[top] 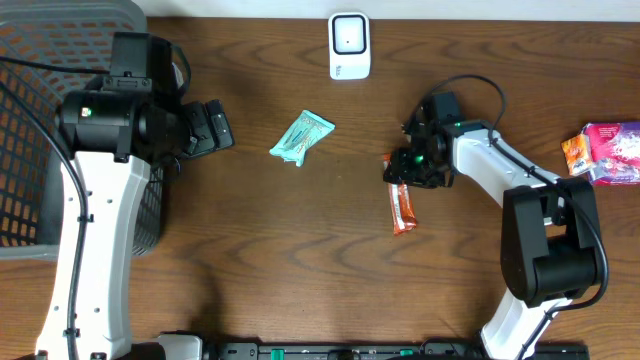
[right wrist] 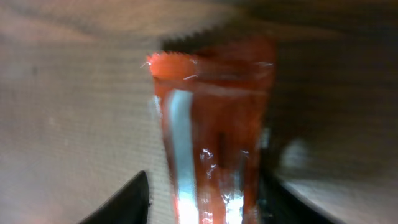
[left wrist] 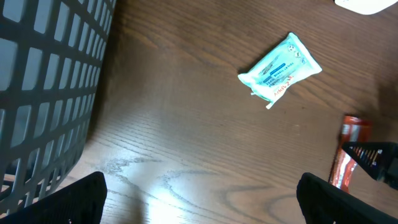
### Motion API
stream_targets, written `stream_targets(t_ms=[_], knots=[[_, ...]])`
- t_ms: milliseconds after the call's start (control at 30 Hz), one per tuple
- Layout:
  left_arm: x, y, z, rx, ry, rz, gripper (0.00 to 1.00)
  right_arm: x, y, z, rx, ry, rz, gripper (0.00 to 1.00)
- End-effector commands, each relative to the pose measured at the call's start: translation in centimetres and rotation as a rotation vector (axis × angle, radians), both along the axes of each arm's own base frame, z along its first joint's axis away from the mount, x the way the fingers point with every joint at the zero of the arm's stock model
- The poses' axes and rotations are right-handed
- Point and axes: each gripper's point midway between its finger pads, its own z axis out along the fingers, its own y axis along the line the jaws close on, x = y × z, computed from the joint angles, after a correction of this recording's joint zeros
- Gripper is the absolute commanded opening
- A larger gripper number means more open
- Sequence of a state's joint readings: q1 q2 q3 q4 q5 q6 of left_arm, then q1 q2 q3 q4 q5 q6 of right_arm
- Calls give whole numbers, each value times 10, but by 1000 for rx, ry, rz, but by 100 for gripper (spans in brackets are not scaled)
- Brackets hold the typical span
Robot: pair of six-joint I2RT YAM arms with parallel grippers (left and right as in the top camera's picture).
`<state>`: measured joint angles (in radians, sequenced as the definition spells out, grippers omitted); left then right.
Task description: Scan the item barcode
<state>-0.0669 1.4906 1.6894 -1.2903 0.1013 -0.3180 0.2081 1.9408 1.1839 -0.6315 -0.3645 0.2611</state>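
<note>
You're at the pick-up step: the right gripper (top: 399,177) is down over the upper end of the orange-red foil snack wrapper (top: 402,210), which lies flat on the dark wooden table (top: 300,270) in front of the right arm, well apart from the white box-shaped barcode scanner (top: 349,45) at the far edge. In the right wrist view its fingers (right wrist: 132,200) stand part-way apart astride the wrapper. A strip of table shows between one finger and the foil, so the claw reads as narrowed around it but not yet pinching. The picture is blurred, so take that as a judgement.

The left gripper (top: 215,125) hangs spread wide and holding nothing, beside the grey plastic mesh basket (top: 40,120). Neither claw is touching the teal sachet (top: 302,137) out in the middle or the pink and orange packets (top: 605,148) at the right edge.

Next you need the jaws to close square on the wrapper's sides – thin foil will likely crumple or slide if caught off-centre. Then lift it clear and carry it up to the scanner. No barcode shows in any view, so expect to turn the wrapper until the printed code faces the scanner window
</note>
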Motion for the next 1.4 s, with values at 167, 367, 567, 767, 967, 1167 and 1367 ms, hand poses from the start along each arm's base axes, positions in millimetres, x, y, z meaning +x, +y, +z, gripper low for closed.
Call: stream_targets(t_ms=[167, 367, 567, 767, 967, 1167, 1367], knots=[[-1, 3, 1, 5, 0, 15, 98, -23, -3, -24, 15, 82, -4, 1], [-1, 3, 1, 5, 0, 15, 98, -18, 12, -3, 149, 85, 24, 1], [-1, 3, 1, 5, 0, 15, 98, -8, 20, 24, 247, 69, 67, 1], [-1, 3, 1, 5, 0, 15, 98, -9, 26, 35, 317, 73, 91, 1], [-1, 3, 1, 5, 0, 15, 98, 8, 9, 42, 187, 19, 100, 1], [-1, 3, 1, 5, 0, 15, 98, 36, -71, 81, -434, -44, -69, 1], [-1, 3, 1, 5, 0, 15, 98, 52, -105, 134, -902, -224, -181, 1]])
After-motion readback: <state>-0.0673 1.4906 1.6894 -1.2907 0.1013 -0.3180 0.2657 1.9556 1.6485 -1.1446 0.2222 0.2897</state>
